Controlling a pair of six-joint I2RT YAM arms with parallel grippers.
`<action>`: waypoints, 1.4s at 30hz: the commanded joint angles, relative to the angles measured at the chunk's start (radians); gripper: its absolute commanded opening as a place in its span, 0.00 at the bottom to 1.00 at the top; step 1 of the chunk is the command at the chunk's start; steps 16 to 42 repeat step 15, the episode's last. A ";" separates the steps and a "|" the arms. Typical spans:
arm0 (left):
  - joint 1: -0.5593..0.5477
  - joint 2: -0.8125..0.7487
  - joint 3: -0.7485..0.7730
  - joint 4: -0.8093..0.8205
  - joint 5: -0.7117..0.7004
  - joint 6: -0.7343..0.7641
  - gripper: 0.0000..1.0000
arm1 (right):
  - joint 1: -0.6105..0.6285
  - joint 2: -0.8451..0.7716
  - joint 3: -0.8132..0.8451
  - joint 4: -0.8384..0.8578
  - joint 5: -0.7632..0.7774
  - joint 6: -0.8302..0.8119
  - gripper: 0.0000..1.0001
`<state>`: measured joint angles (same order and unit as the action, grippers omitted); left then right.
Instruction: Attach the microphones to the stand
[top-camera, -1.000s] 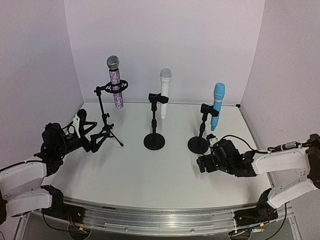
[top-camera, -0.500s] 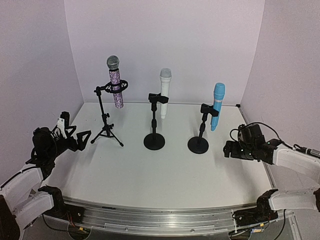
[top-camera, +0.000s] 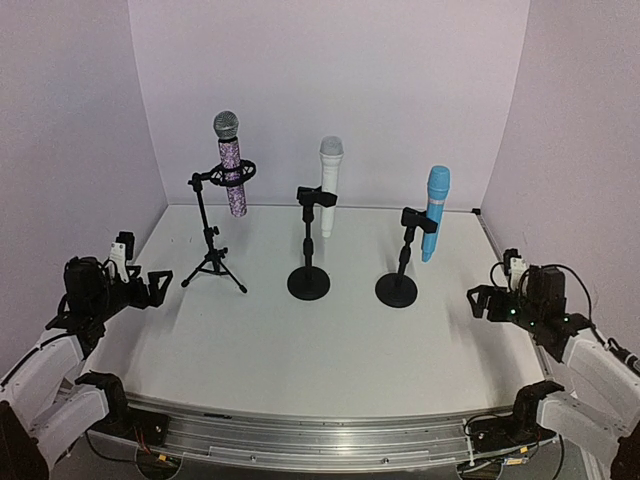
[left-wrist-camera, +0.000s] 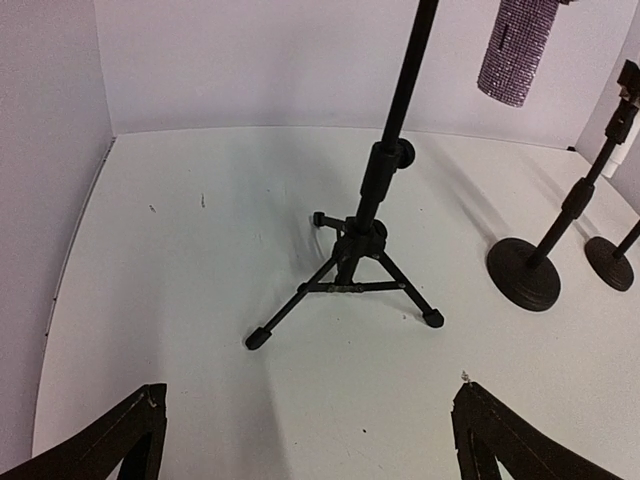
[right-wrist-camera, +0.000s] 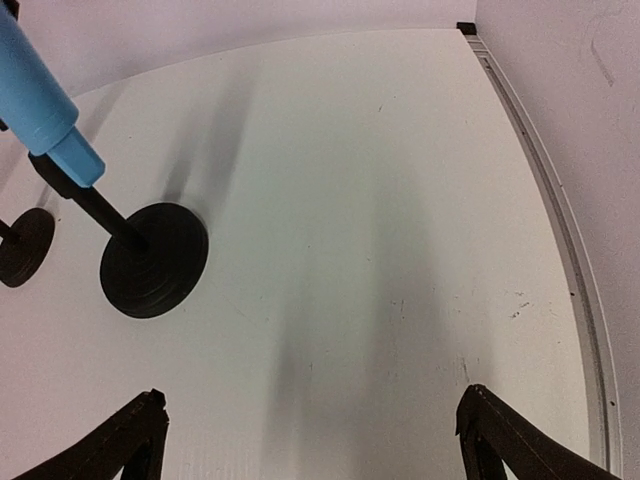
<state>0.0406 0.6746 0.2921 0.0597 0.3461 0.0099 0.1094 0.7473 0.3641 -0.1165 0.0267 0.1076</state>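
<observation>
Three microphones sit clipped upright in black stands. The purple-glitter microphone (top-camera: 232, 165) with silver mesh head is on the tripod stand (top-camera: 211, 255) at the left; its lower end shows in the left wrist view (left-wrist-camera: 515, 50). The white microphone (top-camera: 328, 185) is on the middle round-base stand (top-camera: 308, 280). The light blue microphone (top-camera: 434, 210) is on the right round-base stand (top-camera: 397, 288) and shows in the right wrist view (right-wrist-camera: 40, 100). My left gripper (top-camera: 150, 288) is open and empty at the table's left edge. My right gripper (top-camera: 482, 300) is open and empty at the right edge.
The white table (top-camera: 320, 350) has purple walls on three sides. The tripod's legs (left-wrist-camera: 345, 290) spread in front of my left gripper. A metal rail (right-wrist-camera: 575, 260) runs along the table's right edge.
Both arms have drawn back from the stands toward the table's sides: the left arm leftward and nearer, the right arm far to the right. The microphones and stands have not moved.
</observation>
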 joint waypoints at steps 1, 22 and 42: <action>0.007 -0.004 0.078 -0.053 -0.072 -0.046 1.00 | -0.004 -0.051 -0.097 0.219 -0.041 -0.037 0.98; 0.017 0.004 0.016 0.020 -0.128 -0.051 1.00 | -0.004 -0.036 -0.154 0.301 -0.019 -0.035 0.98; 0.017 0.004 0.016 0.020 -0.128 -0.051 1.00 | -0.004 -0.036 -0.154 0.301 -0.019 -0.035 0.98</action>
